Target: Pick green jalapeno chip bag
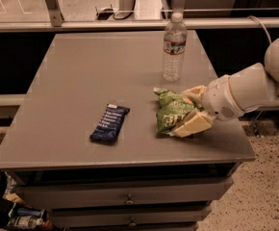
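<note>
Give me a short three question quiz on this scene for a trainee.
1. True or false: the gripper, at the table's right edge, is closing on the green jalapeno chip bag.
2. What lies left of the bag? A, mug; B, dark blue bar wrapper; C, banana.
3. Fill in: the water bottle behind the bag stands ___.
Key: 1 true; 2 B; 3 upright.
</note>
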`<state>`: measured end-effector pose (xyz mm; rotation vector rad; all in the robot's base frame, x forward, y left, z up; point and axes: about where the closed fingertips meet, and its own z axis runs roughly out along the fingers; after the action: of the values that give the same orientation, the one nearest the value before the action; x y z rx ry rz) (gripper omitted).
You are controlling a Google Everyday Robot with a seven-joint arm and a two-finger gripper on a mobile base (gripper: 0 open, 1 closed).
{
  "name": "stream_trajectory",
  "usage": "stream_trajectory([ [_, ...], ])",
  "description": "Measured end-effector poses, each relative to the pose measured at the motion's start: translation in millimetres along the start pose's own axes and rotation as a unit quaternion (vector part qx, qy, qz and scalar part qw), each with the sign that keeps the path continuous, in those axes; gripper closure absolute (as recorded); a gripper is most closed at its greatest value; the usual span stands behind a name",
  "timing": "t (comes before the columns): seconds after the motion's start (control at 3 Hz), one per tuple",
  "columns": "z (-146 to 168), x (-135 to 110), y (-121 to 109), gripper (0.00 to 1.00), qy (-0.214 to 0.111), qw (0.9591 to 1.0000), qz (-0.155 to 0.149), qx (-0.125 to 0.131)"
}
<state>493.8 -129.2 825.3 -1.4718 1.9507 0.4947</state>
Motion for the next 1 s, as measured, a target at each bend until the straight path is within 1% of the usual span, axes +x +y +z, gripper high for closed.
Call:
stream_trajectory([
  [0.33, -1.8, -1.9, -0.1, 1.00, 0.000, 1.0000, 0.000, 0.000],
  [1.0, -1.9, -2.1, -0.1, 1.00, 0.000, 1.0000, 0.000, 0.000],
])
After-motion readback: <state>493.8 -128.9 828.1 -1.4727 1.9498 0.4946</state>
